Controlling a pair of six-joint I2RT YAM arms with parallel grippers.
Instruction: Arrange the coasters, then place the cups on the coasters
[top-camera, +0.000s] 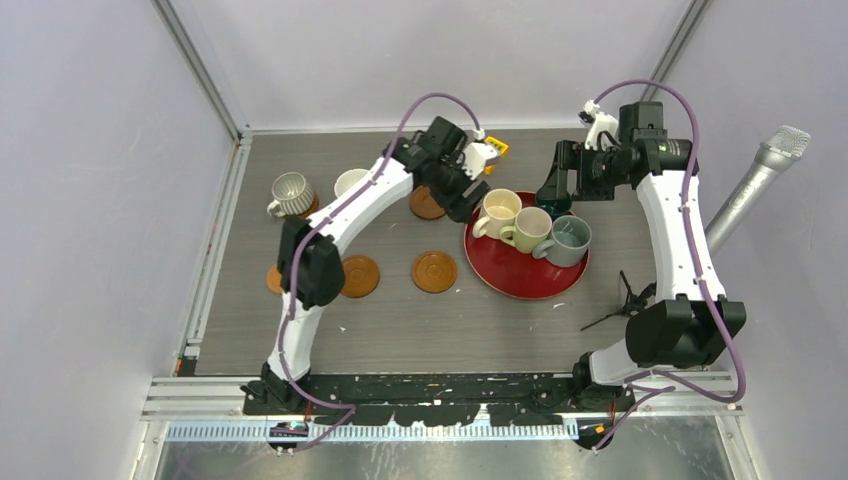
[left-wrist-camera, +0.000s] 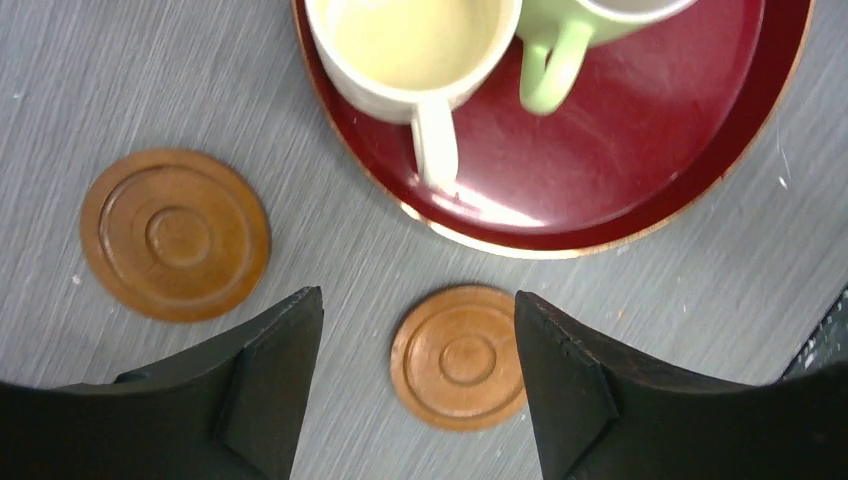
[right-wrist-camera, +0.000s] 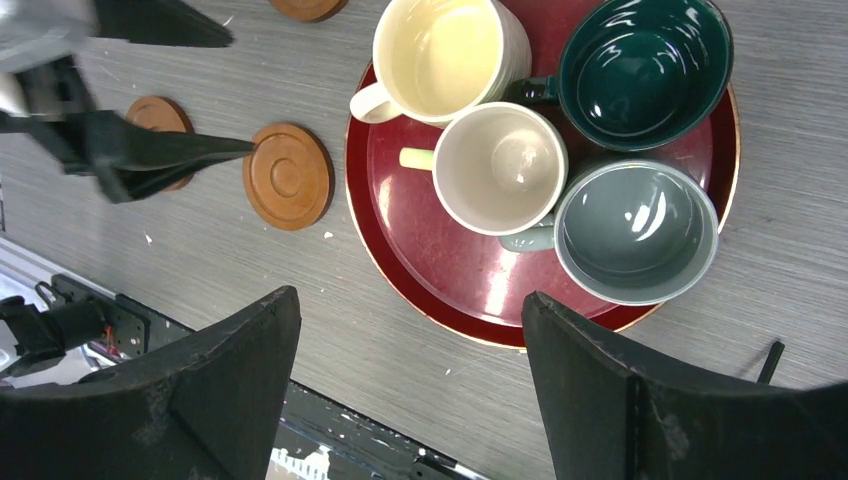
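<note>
**Operator:** State of the tools?

**Inspector:** Your left gripper (left-wrist-camera: 418, 297) has its jaws apart and carries nothing. It hangs over the table (top-camera: 400, 330), just left of the red tray (top-camera: 520, 278). In its wrist view a coaster (left-wrist-camera: 460, 357) lies flat in the gap, clear of both fingers (left-wrist-camera: 280, 370). Your right gripper (right-wrist-camera: 410, 300) is spread wide and empty above the tray.

**Operator:** Where are the coasters?

**Inspector:** Four lie bare on the table, all left of the tray. The far coaster (top-camera: 427, 205) sits beside your left gripper. Nearer you are the middle coaster (top-camera: 434, 271) and its left neighbour (top-camera: 358, 276). The leftmost coaster (top-camera: 273, 279) is half hidden behind your left arm.

**Operator:** And the cups?

**Inspector:** Four stand packed close on the tray: the cream cup (right-wrist-camera: 440, 55), pale green cup (right-wrist-camera: 500, 165), grey cup (right-wrist-camera: 635, 230) and dark teal cup (right-wrist-camera: 645, 65). The ribbed cup (top-camera: 290, 193) stands far left on the table, with a brown edge showing under it. Just right of it is a white-lined cup (top-camera: 350, 182), partly behind the arm. I cannot tell what it stands on.
</note>
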